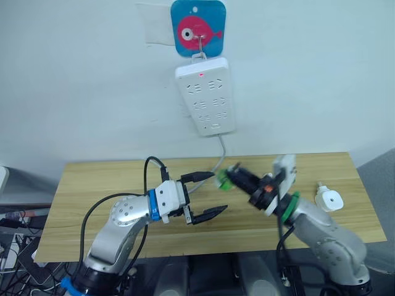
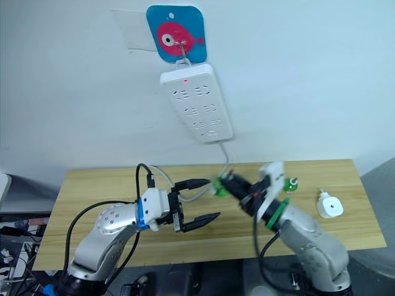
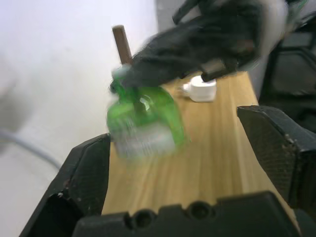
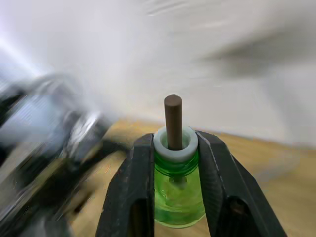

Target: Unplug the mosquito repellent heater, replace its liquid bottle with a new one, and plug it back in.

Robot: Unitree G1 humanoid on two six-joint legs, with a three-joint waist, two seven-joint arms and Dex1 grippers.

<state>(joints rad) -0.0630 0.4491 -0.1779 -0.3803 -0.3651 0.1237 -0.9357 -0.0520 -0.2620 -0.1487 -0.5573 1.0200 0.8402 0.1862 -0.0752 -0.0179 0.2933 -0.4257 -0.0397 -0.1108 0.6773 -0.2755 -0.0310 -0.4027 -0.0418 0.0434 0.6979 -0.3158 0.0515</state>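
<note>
My right gripper [image 1: 233, 177] is shut on a green liquid bottle [image 1: 224, 178] with a white collar and a brown wick [image 4: 173, 118], and holds it in the air over the middle of the table. My left gripper [image 1: 217, 192] is open right in front of it, its fingers on either side of the bottle [image 3: 144, 126] and apart from it. The mosquito repellent heater [image 1: 329, 199], a small white unit, lies unplugged on the table at the far right. A second green bottle [image 2: 290, 184] stands on the table near the heater.
A long white power strip [image 1: 207, 95] hangs on the wall under a blue fish hook plate [image 1: 197, 28], with its red light on. Its grey cable [image 1: 219, 157] drops to the wooden table [image 1: 92, 185].
</note>
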